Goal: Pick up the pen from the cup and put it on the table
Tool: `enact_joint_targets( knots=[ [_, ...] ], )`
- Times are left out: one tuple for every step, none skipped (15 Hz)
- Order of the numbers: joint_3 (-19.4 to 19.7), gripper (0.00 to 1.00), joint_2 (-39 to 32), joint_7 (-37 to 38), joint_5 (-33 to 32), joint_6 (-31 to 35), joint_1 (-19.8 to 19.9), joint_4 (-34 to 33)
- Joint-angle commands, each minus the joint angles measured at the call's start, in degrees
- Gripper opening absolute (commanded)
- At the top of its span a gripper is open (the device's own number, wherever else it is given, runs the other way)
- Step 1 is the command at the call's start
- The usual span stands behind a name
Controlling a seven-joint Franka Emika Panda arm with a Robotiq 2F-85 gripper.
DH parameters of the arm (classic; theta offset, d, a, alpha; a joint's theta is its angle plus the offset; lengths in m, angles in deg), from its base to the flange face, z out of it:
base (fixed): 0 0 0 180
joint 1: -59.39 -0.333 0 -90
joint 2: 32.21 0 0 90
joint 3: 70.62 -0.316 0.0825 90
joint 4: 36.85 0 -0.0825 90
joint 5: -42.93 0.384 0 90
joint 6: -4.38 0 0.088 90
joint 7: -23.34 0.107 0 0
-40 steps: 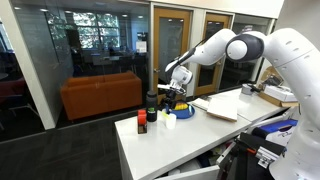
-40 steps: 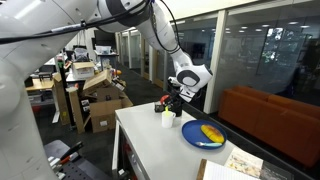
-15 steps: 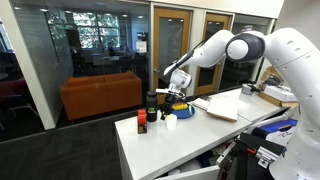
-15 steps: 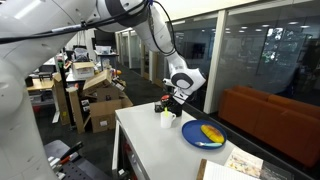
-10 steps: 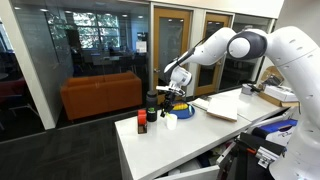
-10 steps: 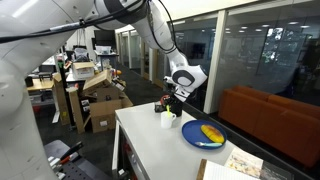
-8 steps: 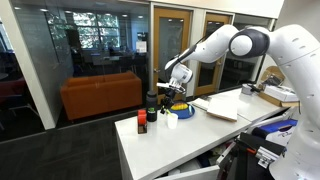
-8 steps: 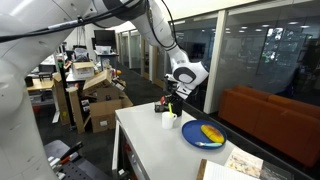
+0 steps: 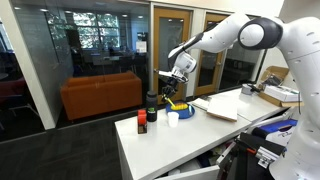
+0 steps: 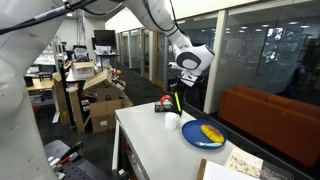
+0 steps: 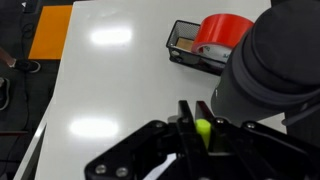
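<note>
My gripper (image 11: 203, 135) is shut on a pen (image 11: 203, 127), whose yellow-green end shows between the fingers. In both exterior views the gripper (image 9: 173, 87) (image 10: 179, 84) hangs well above the white table (image 9: 190, 140). The pen (image 10: 176, 100) dangles at a slant from it, clear of the small white cup (image 10: 171, 121) (image 9: 172, 118) that stands just below. The cup itself is hidden under the gripper in the wrist view.
A black holder with a red tape roll (image 11: 210, 45) (image 10: 163, 105) sits beside the cup. A taller black cup (image 9: 152, 102) and a blue plate (image 10: 203, 134) stand close by. An open book (image 9: 215, 107) lies farther along the table.
The arm has risen and carried the pen straight up, out of the white cup to well above it. The jaws have closed on the pen.
</note>
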Motion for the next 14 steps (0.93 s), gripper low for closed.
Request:
enact_joint_targets(
  knots=[
    [0.9, 0.03, 3.6, 0.9, -3.9, 3.6, -1.8, 3.1],
    [0.9, 0.03, 4.3, 0.8, -5.9, 4.6, -2.4, 3.4],
    [1.0, 0.03, 4.8, 1.2, -7.8, 5.7, -2.9, 3.7],
    [0.9, 0.03, 5.3, 0.5, -10.3, 6.8, -3.4, 3.9],
    [0.7, 0.03, 5.7, 0.2, -12.3, 7.6, -3.7, 4.1],
    [0.7, 0.03, 6.4, -0.4, -14.8, 8.9, -4.0, 4.6],
    [0.4, 0.03, 7.0, -1.5, -17.0, 9.8, -4.0, 5.0],
    [0.1, 0.03, 7.4, -2.9, -19.2, 10.4, -3.8, 5.3],
    [0.0, 0.03, 8.0, -4.2, -21.4, 11.2, -3.6, 5.8],
    [0.1, 0.03, 8.6, -5.9, -23.3, 11.5, -3.3, 6.5],
    [0.0, 0.03, 9.2, -8.5, -24.8, 11.4, -2.6, 7.1],
    [0.2, 0.03, 9.9, -11.2, -26.1, 11.3, -2.1, 7.9],
    [0.5, 0.03, 10.7, -14.2, -27.5, 11.4, -1.5, 9.2],
    [1.0, 0.03, 11.6, -17.6, -28.6, 11.7, -0.8, 10.5]
  ],
)
